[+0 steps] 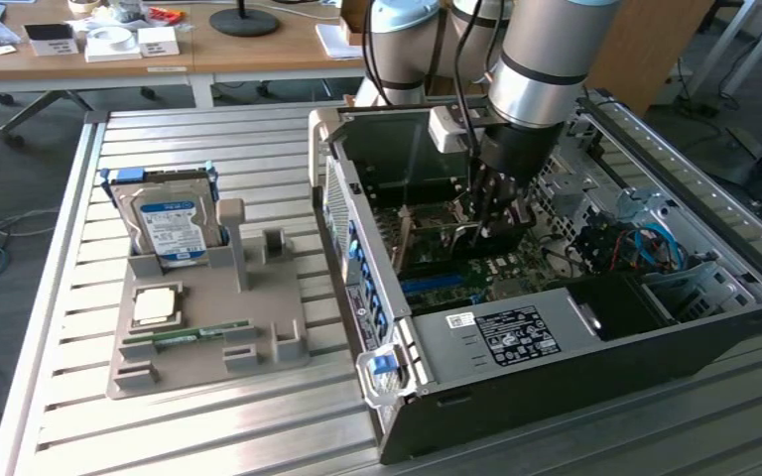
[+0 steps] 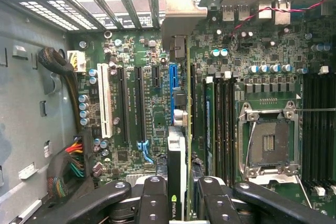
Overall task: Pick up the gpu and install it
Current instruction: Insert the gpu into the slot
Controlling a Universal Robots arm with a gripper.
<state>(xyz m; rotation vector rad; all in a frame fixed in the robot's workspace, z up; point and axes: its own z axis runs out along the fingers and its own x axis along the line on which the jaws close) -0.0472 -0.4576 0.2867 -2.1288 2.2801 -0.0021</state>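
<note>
The arm reaches down into the open computer case (image 1: pixel 554 397), and the gripper (image 1: pixel 494 213) is clamped on the gpu (image 2: pixel 176 171), one finger on each face of the card. The wrist view looks straight down its thin top edge. The card hangs edge-on over the motherboard (image 2: pixel 128 156), lined up more or less with the blue slot (image 2: pixel 174 80). Its pale end bracket (image 2: pixel 181 19) is close against the slotted rear frame (image 2: pixel 121 9). I can't tell whether the contacts have reached the slot.

What worries me is the alignment. If the card sits a touch to one side, pushing down would grind its edge on the slot wall or flex the board. The bracket could catch on the rear frame and tip the card lengthwise, so one end goes in and the other rides high. The grip is only on a narrow stretch of it, so any snag might twist it between the fingers. The memory slots (image 2: pixel 223 124) and small capacitors (image 2: pixel 219 52) stand just beside its path
</note>
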